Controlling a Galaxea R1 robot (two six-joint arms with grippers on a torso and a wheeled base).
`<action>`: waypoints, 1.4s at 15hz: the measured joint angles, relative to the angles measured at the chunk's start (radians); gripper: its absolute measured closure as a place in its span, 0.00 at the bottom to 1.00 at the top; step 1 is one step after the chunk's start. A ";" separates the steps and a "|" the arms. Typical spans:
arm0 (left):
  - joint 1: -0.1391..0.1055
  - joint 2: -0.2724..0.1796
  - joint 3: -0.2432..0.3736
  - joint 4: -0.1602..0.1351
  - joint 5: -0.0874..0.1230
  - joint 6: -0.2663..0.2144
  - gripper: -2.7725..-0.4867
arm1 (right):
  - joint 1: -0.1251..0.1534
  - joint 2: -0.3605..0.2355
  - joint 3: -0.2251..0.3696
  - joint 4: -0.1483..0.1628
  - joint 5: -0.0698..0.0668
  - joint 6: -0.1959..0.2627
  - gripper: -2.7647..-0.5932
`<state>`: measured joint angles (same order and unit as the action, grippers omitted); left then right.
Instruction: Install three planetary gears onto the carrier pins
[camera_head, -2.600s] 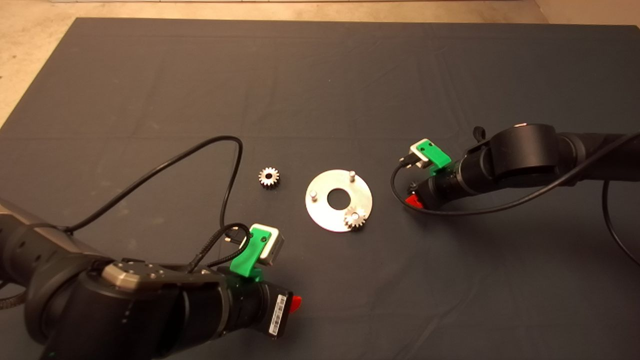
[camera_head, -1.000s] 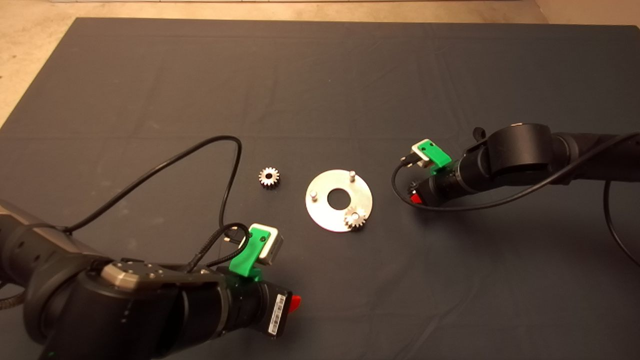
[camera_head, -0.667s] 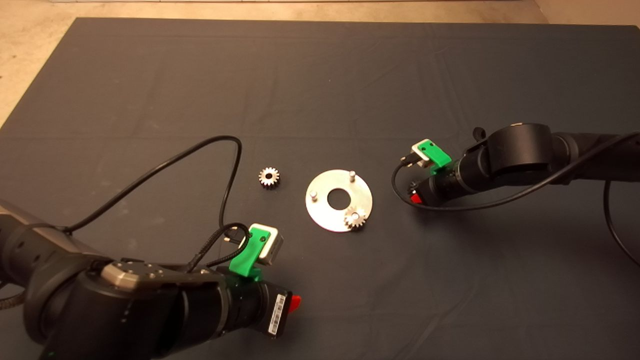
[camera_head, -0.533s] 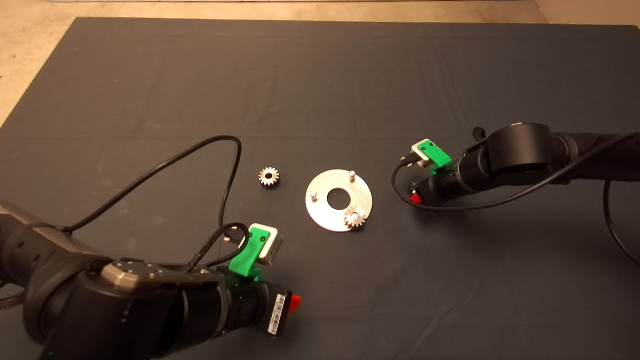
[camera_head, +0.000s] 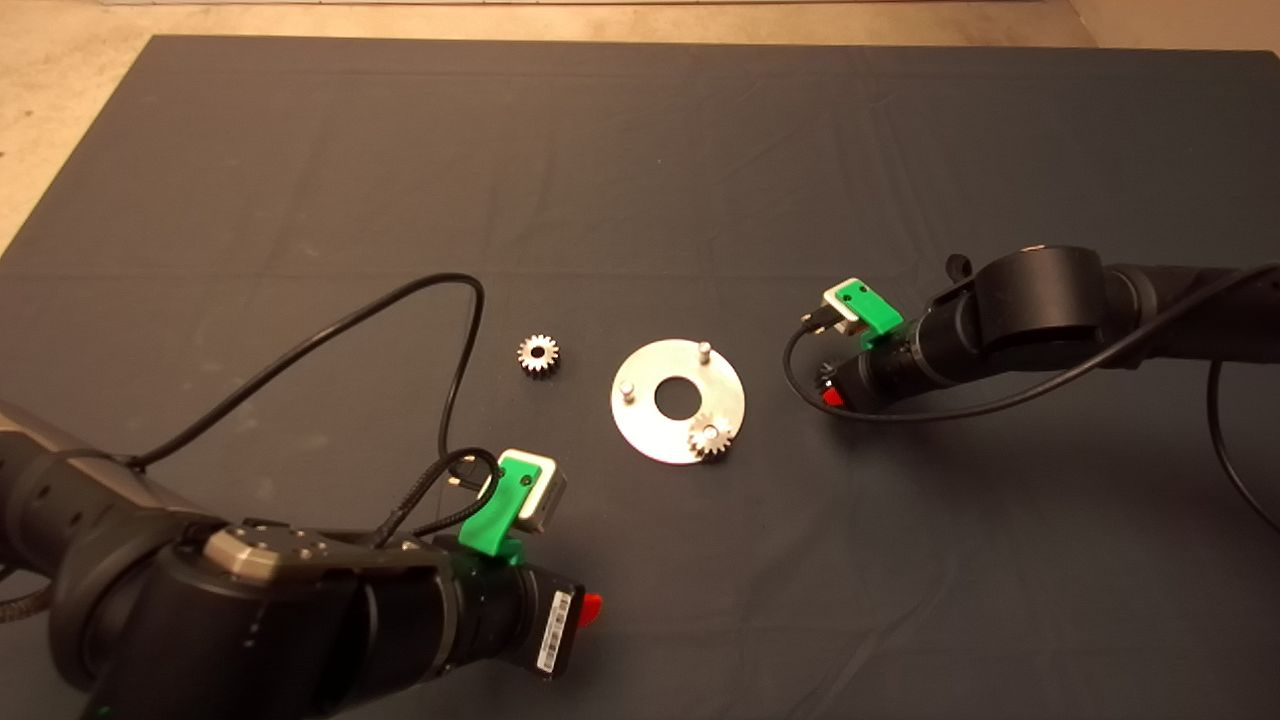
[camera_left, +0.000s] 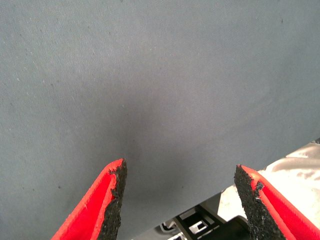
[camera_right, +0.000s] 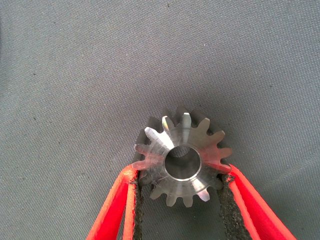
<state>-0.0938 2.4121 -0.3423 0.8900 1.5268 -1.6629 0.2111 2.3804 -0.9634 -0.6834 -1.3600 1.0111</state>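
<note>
The step in hand is the pick-up of the second gear. The right gripper (camera_right: 180, 200), black-bodied with two red fingers faced in rough black pads, is low on the dark woven mat (camera_head: 640, 180) just right of the carrier and pinches a small silvery steel spur gear (camera_right: 183, 161) by its teeth, one pad on each side. That gear lies flat, its machined face bright, its pointed teeth evenly cut around a smooth round bore.

The carrier is a flat, shiny round metal disc (camera_head: 650, 435) with a large centre hole, near the middle of the mat. A matching gear (camera_head: 711, 436) already sits over the pin at the disc's near right. Two short silvery pins stand bare: one at the far side (camera_head: 704, 349), one at the left (camera_head: 627, 390). The third gear (camera_head: 538, 354) lies flat on the mat, left of the disc and apart from it.

The next move likely calls for lifting the gripped gear level, carrying it left over a bare pin, probably the far one, and lining bore to pin before lowering; the fit looks close, so tilt could jam it.

The left gripper (camera_left: 177, 200) waits at the near left, fingers spread over bare mat.
</note>
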 joint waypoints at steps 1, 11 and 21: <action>0.000 0.000 0.000 0.000 0.000 0.000 0.56 | 0.000 0.000 0.000 0.000 -0.001 0.000 0.90; 0.002 -0.001 0.000 0.006 0.000 0.000 0.56 | 0.104 0.035 0.036 0.001 -0.001 0.004 0.90; 0.002 -0.002 0.000 0.017 0.000 0.000 0.56 | 0.127 0.221 0.046 0.068 -0.002 0.008 0.90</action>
<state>-0.0917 2.4102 -0.3423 0.9072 1.5264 -1.6626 0.3385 2.6010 -0.9174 -0.6151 -1.3623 1.0194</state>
